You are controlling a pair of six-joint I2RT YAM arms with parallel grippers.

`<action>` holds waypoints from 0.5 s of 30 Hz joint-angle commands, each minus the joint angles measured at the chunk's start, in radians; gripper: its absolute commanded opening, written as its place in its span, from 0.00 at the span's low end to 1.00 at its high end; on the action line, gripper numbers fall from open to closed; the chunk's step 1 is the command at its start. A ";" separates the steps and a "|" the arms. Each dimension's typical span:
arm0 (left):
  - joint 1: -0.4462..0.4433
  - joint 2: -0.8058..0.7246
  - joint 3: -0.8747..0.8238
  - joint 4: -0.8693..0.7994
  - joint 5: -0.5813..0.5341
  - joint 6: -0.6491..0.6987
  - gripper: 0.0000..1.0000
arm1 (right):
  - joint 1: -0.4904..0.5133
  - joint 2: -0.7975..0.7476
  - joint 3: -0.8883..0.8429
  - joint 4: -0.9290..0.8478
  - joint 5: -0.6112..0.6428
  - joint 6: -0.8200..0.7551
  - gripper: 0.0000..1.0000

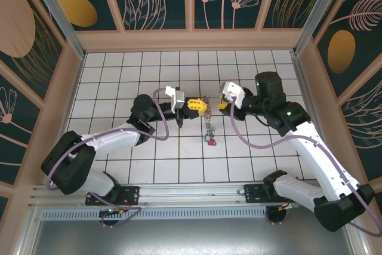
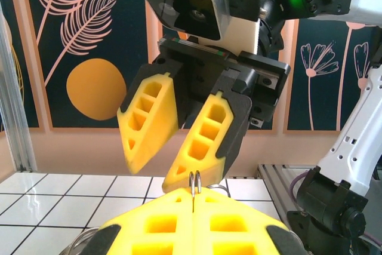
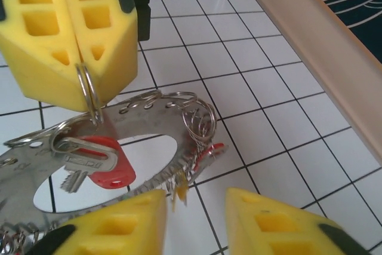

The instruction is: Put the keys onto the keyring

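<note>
My left gripper (image 1: 203,104) is shut on a small wire loop (image 2: 194,180) at the top of the keyring (image 3: 156,111). The keyring is a broad grey metal ring with an open centre, and it hangs above the tiles (image 1: 209,121). From it dangle keys: one with a red tag (image 3: 108,170), another red one (image 3: 210,150), a yellow tag (image 3: 179,190), and a red and blue cluster (image 1: 210,140). My right gripper (image 3: 196,207) is open just in front of the ring's lower right edge, with nothing between its fingers. It faces the left gripper (image 3: 80,67) closely.
A white tiled floor (image 1: 149,159) lies below, inside wooden walls with patterned panels (image 1: 191,40). The right wall's base (image 3: 322,70) runs well away from my right gripper. The arms' purple cables (image 1: 256,141) loop over the tiles.
</note>
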 commanded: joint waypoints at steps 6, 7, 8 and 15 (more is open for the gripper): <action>-0.006 -0.008 0.019 0.070 0.002 0.008 0.00 | -0.046 0.035 0.064 -0.009 -0.323 0.035 0.39; -0.006 -0.010 0.018 0.071 0.002 0.008 0.00 | -0.046 0.042 0.064 0.000 -0.342 0.041 0.39; -0.005 -0.011 0.018 0.070 0.001 0.008 0.00 | -0.046 0.049 0.063 0.011 -0.359 0.049 0.39; -0.005 -0.012 0.022 0.080 0.000 -0.002 0.00 | -0.037 0.095 0.048 0.053 -0.356 0.068 0.32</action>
